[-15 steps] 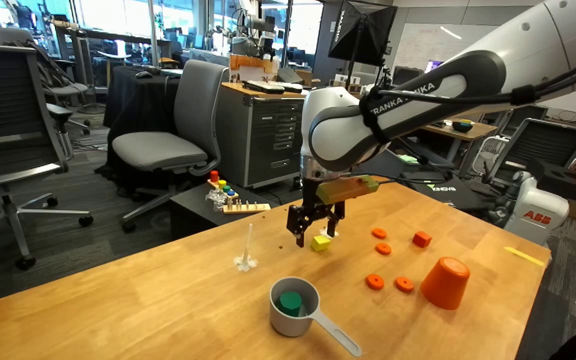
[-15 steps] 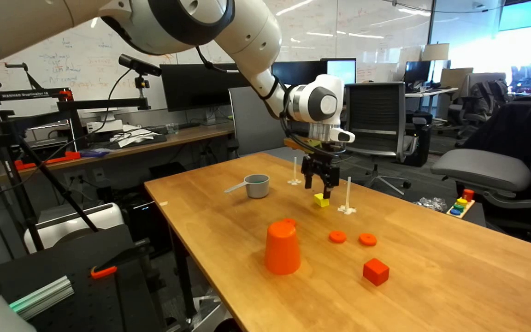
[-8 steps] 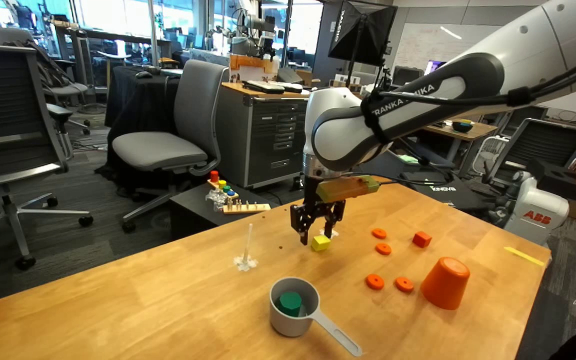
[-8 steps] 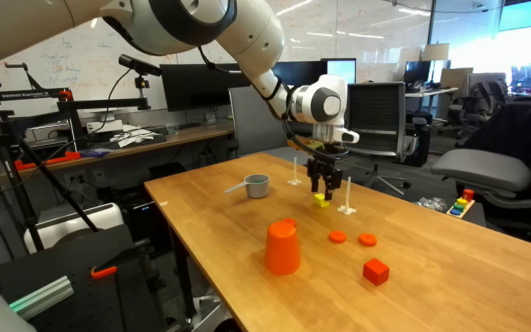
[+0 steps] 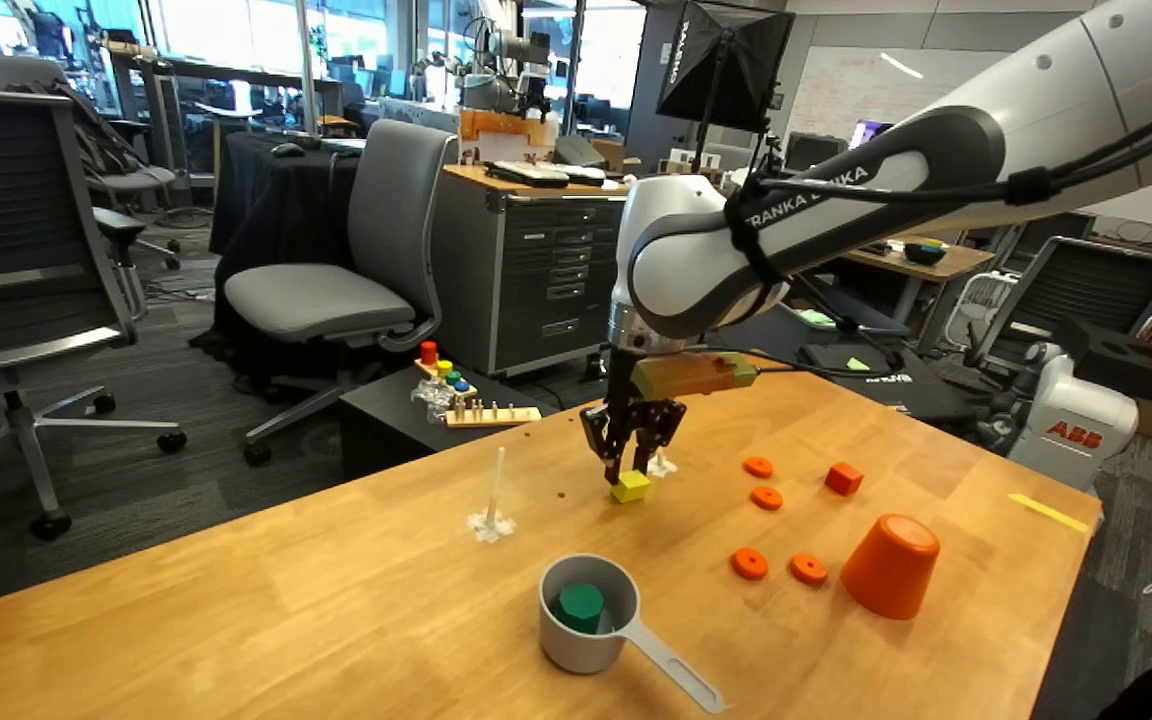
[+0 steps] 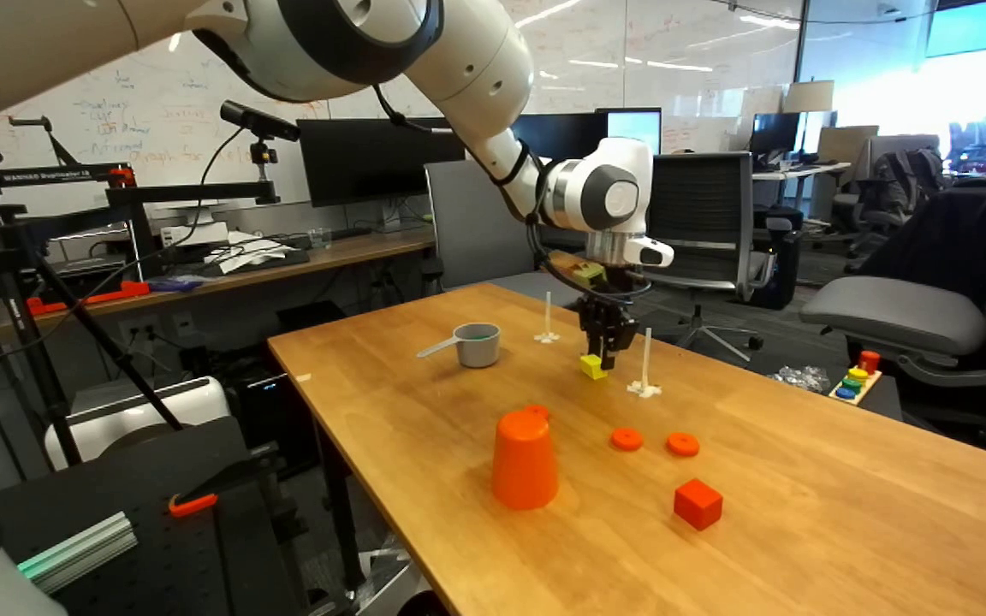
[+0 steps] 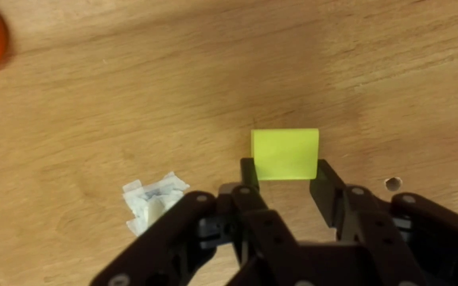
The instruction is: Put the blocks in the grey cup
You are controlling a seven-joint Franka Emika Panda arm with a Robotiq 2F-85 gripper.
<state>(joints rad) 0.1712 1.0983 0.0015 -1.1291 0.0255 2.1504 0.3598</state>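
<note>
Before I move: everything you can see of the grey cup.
The grey cup is short and round like a measuring cup, matte, looking like plastic or dull metal. It stands upright, mouth up, on the wooden table. A straight handle with a long groove or slot juts from the rim, toward the lower right in an exterior view. A green block sits inside, below the rim. The pincer is apart from the cup.

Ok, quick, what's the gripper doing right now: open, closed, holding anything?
Gripper: closed on the yellow block, gripping it by two opposite sides.
</note>
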